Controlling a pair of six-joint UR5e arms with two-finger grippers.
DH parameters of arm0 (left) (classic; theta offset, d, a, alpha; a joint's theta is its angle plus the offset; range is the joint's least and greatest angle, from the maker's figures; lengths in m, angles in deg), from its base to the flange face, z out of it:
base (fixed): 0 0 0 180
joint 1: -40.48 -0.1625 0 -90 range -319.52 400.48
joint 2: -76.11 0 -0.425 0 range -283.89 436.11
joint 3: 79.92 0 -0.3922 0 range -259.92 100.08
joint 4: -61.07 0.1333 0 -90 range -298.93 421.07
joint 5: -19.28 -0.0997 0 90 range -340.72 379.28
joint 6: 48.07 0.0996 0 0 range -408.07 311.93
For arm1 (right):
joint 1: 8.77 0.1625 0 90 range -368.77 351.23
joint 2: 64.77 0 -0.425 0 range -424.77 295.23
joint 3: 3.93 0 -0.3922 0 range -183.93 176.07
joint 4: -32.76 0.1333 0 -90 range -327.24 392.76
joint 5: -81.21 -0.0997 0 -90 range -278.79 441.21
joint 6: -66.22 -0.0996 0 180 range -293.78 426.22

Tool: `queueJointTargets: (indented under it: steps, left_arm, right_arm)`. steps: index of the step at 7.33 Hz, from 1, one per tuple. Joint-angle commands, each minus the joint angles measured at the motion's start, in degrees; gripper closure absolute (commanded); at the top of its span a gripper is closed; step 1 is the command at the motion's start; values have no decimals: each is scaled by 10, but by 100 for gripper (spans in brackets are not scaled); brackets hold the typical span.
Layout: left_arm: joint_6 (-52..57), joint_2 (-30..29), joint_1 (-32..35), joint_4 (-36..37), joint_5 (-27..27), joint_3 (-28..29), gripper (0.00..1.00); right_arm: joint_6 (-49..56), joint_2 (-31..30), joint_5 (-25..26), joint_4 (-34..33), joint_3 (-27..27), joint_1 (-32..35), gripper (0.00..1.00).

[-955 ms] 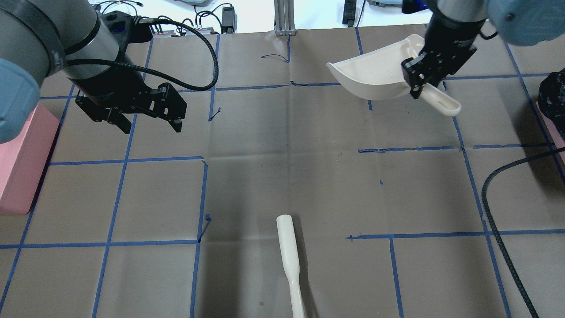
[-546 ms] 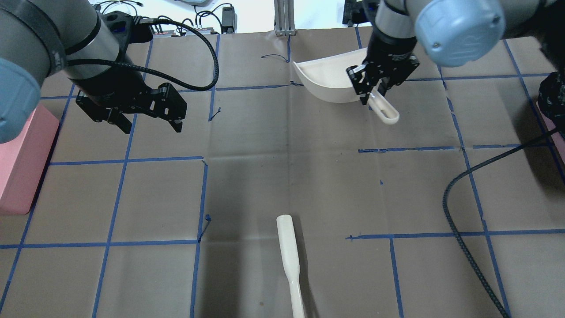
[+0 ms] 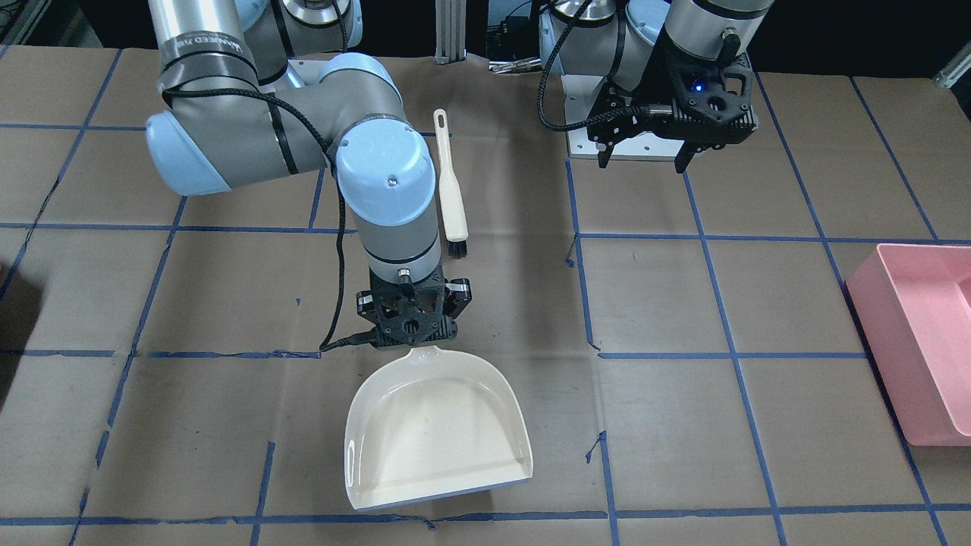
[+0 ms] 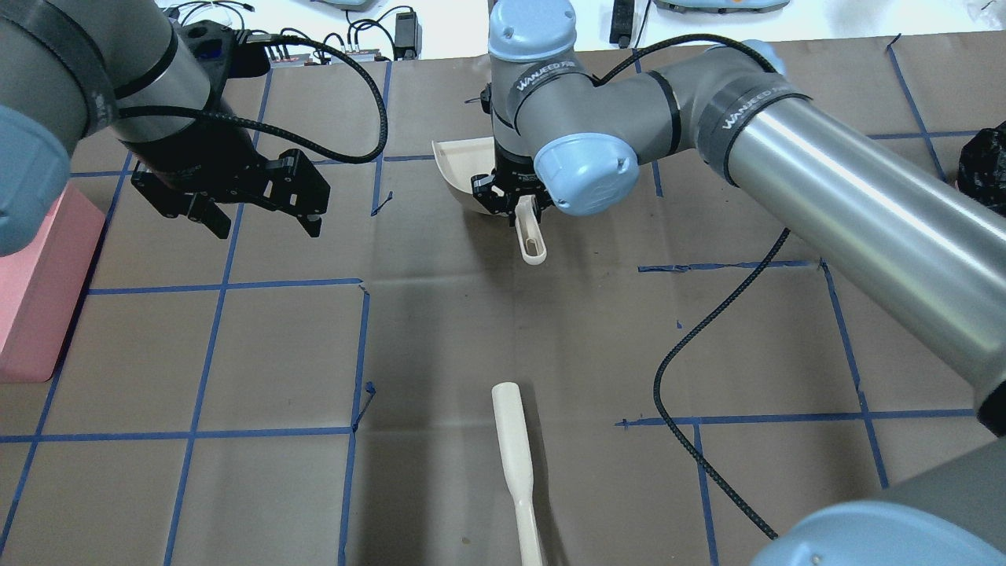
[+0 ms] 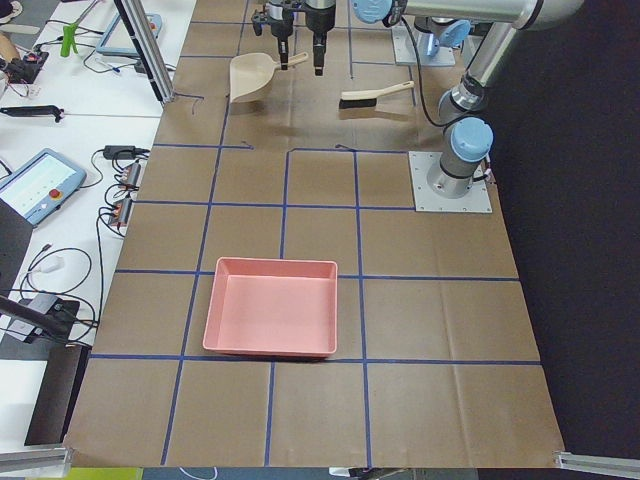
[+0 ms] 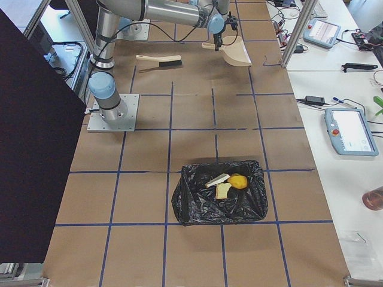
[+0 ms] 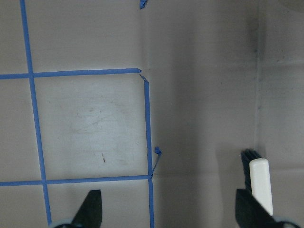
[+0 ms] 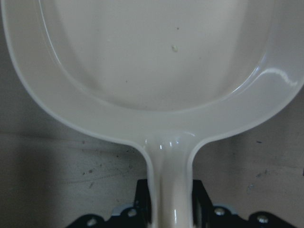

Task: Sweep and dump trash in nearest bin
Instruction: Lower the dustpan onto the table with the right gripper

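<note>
**A:** Front-facing view first. What are we recording?

**B:** We are noting the right gripper (image 3: 413, 324) pinching the handle of the cream dustpan (image 3: 436, 432). The pan's open lip is pointing away from the robot. We cannot tell whether it is resting on the papered table (image 3: 758, 303) or hanging just above it. The brush (image 3: 450, 189) is lying behind that arm with nothing touching it. The left gripper (image 3: 643, 158) is hanging with its jaws spread wide, holding nothing. A pink bin (image 3: 903, 303) is sitting at the table's end on the robot's left.

**A:** Overhead?

**B:** We are seeing the handle's tip sticking out past the right fingers toward the robot. The arm is covering most of the pan. The left jaws are gaping over bare paper.

**A:** The side views?

**B:** From the right end we are logging the trash lying inside the black-lined bin (image 6: 191, 206). It is the yellow-green ball (image 6: 238, 181), the crusted white bread piece (image 6: 216, 179) and the pale yellowish piece (image 6: 223, 191). All three are well apart from the dustpan. The left-end view is adding nothing on the grippers.

**A:** Wrist cameras?

**B:** On the left wrist we are seeing the fingertips (image 7: 92, 209) standing far apart, with the brush's bristle end just beside one of them. On the right wrist the fingers are squeezing the handle from both sides.
</note>
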Motion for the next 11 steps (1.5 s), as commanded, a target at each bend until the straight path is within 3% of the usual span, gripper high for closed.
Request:
queueJointTargets:
  steps: [1,2,6,11]
  left_arm:
    - [-1,0,0,-2,-3,0,0]
    - [-1,0,0,-2,-3,0,0]
    - [-4,-1,0,-1,-3,0,0]
    - [-6,-1,0,1,-3,1,0]
  right_arm:
    - [-38,32,10,-10,0,26,94]
    - [-44,37,36,-17,3,35,94]
    - [-47,42,37,-72,9,22,94]
    - [-47,59,28,-71,6,12,94]
